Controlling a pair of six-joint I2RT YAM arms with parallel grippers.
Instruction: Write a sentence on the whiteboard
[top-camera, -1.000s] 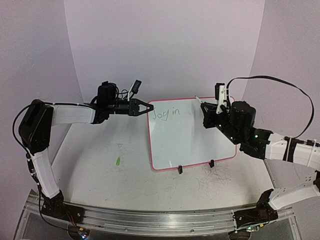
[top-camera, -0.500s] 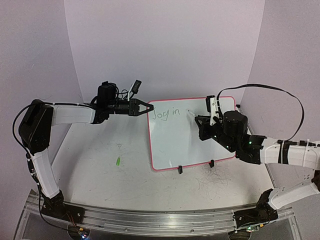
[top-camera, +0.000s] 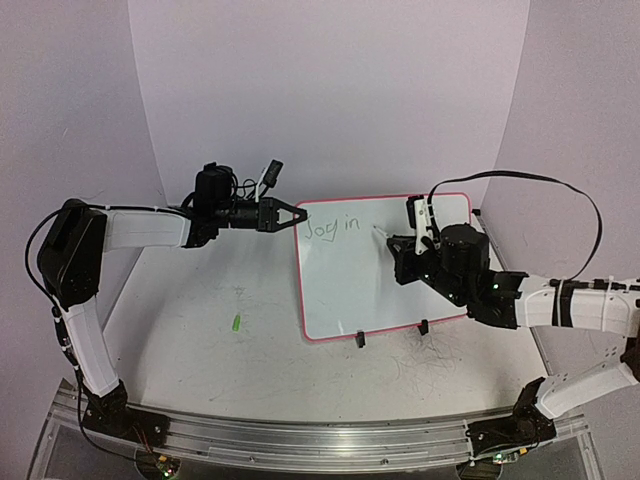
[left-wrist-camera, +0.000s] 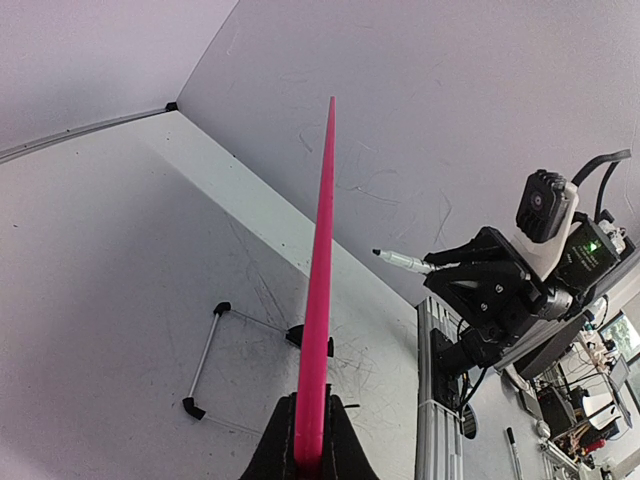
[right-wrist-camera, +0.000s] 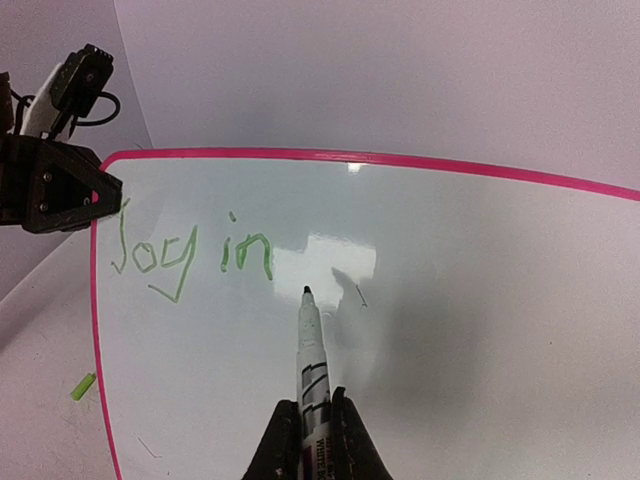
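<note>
My right gripper is clamped on a marker, the fingers pinched on its barrel and the dark tip pointing away from the wrist at the whiteboard. The tip sits just right of and a little below the green "Joy in". I cannot tell whether it touches the surface.

From above, the right arm comes out of its base at the near right, folds outward, then runs its forearm back leftward across the board's right edge, so the wrist hangs over the right half of the board.

My left gripper is closed on the board's pink rim at the top left corner; in the left wrist view the rim runs edge-on straight up out of the jaws. The left arm rises from its base, bends at a high elbow on the far left, and reaches level to the right.

The board stands mid-table on two black clip feet. A small green piece lies on the table, well to its left.
</note>
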